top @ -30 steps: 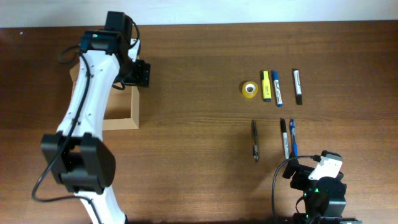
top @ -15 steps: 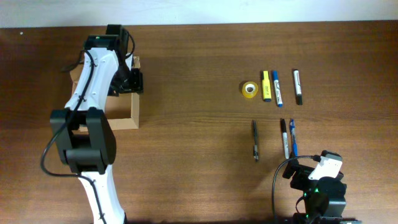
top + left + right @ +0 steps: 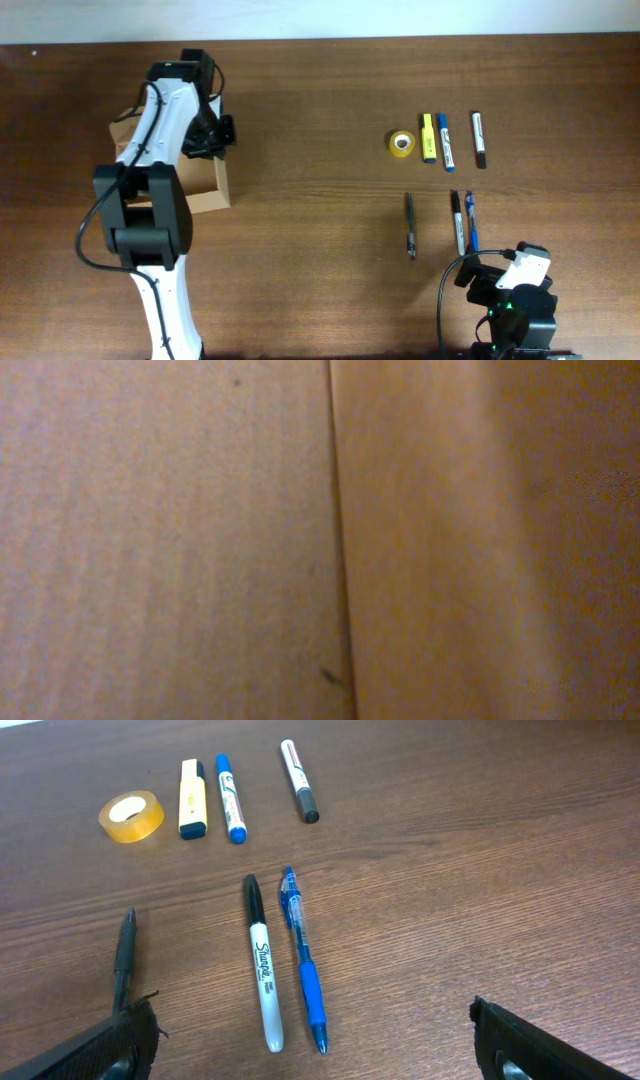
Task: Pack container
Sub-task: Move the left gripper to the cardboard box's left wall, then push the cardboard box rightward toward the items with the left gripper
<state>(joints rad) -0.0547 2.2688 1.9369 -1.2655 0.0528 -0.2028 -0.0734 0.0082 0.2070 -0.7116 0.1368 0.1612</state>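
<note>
As your left gripper (image 3: 214, 137) swings in, the container (image 3: 205, 198) beneath it shifts slightly askew.
You cannot tell how far it is open; your right gripper (image 3: 310, 1020), well apart from the container, gapes empty, pens (image 3: 262, 975) unpacked.

Your overhead view is evenly lit and sharp, with only soft shadows at the container (image 3: 208, 200). Your left wrist view is out of focus and dims to brown shade at the right. Your right wrist view is crisp, with mild sheen on the table (image 3: 480, 840), and the right gripper (image 3: 315, 1045) shows dark and blurred in the 2 bottom corners.
</note>
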